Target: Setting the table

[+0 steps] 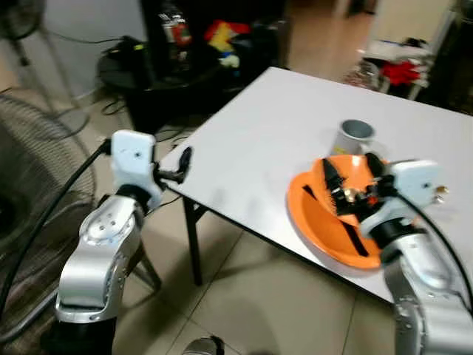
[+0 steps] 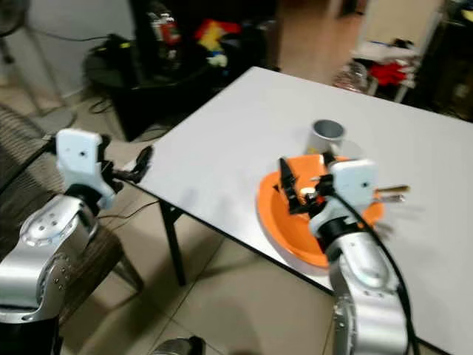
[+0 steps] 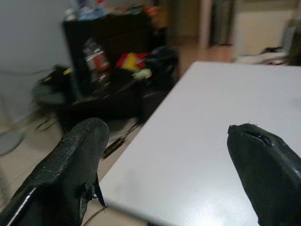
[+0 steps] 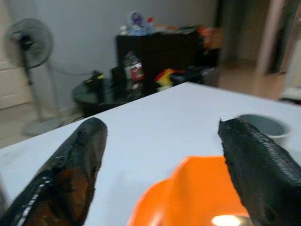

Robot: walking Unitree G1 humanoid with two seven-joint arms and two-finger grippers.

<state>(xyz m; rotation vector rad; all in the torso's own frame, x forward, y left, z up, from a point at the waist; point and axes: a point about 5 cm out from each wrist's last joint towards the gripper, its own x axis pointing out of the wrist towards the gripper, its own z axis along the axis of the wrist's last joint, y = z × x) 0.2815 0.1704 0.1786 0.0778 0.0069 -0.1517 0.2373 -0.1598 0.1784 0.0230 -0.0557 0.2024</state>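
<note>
Here's the white counter (image 1: 259, 148), and everything hangs off it: an orange plate (image 1: 314, 218) sits near its front edge, lying flat, an orange bowl on its far side, with a grey mug (image 1: 356, 137) just behind it, farther in on the counter. The right gripper (image 1: 347, 200) is right over that plate, fingers spread wide, one black finger (image 4: 77, 165) on each side of the orange rim in the right wrist view; whether the fingers actually touch the plate is hard to tell from here. Over at the counter's left corner, the left gripper (image 1: 183, 164) hangs in the air just off the edge, fingers spread too, gripping nothing, with the bare white top stretching out beyond its fingertips (image 3: 77, 155) in the left wrist view. Beyond the counter's far-left side there's a low black round table (image 1: 140, 70) with cables on it, a dark cabinet (image 4: 155, 52) with bottles and a red-and-yellow bundle (image 1: 224, 37) beside it, and a standing fan (image 4: 28, 44) against the wall. Past the counter's far edge, something red (image 1: 399, 72) lies on a white piece of furniture. Tiled floor (image 1: 251, 296) below.
</note>
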